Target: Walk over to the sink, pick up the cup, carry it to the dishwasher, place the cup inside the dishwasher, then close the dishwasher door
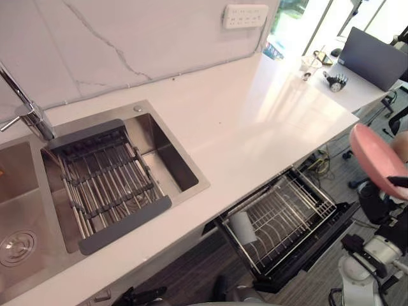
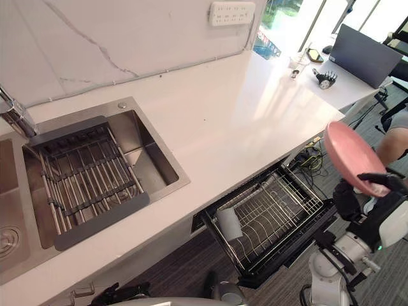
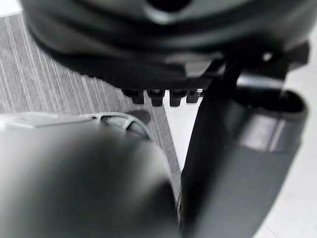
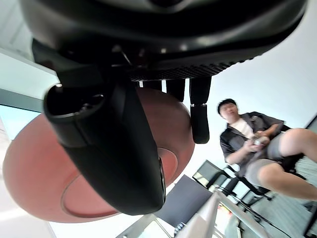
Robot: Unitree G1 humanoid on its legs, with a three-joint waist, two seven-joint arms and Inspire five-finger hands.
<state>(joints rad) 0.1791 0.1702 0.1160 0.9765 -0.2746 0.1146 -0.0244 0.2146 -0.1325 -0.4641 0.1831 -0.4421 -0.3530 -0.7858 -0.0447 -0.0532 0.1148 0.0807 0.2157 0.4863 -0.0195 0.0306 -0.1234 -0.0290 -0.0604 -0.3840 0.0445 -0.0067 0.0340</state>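
Tap (image 1: 25, 108): at 9 o'clock in the head view, standing on the sink's back edge.
Sink (image 1: 169, 156): steel, two basins, from 9 to 7 o'clock, set into the counter.
Drainer (image 1: 105, 182): grey frame with metal bars, lying across the larger basin.
Left hand (image 3: 168, 34): its dark bulk shows in its own wrist view over grey carpet; its fingers are spread.
Counter (image 1: 255, 121): white and glossy, running from the sink towards 2 o'clock.
Socket (image 1: 245, 16): white, on the marble wall at 12 o'clock.
Cup (image 1: 243, 227): pale, tilted, in the dishwasher's rack at its 9 o'clock end; neither hand touches it.
Dishwasher (image 1: 319, 245): under the counter at 5 o'clock, open.
Rack (image 1: 287, 213): wire, pulled out of the dishwasher.
Laptop (image 1: 373, 57): dark, open, on a separate desk beyond the counter at 2 o'clock.
Plate (image 2: 347, 156): pink, round, held on edge in the air at 3 o'clock, above and beyond the rack.
Right hand (image 2: 376, 182): pinching the plate, thumb (image 4: 114, 148) across one face, fingers (image 4: 198, 119) behind the other.
Person (image 4: 247, 139): seated, seen past the plate in the right wrist view.
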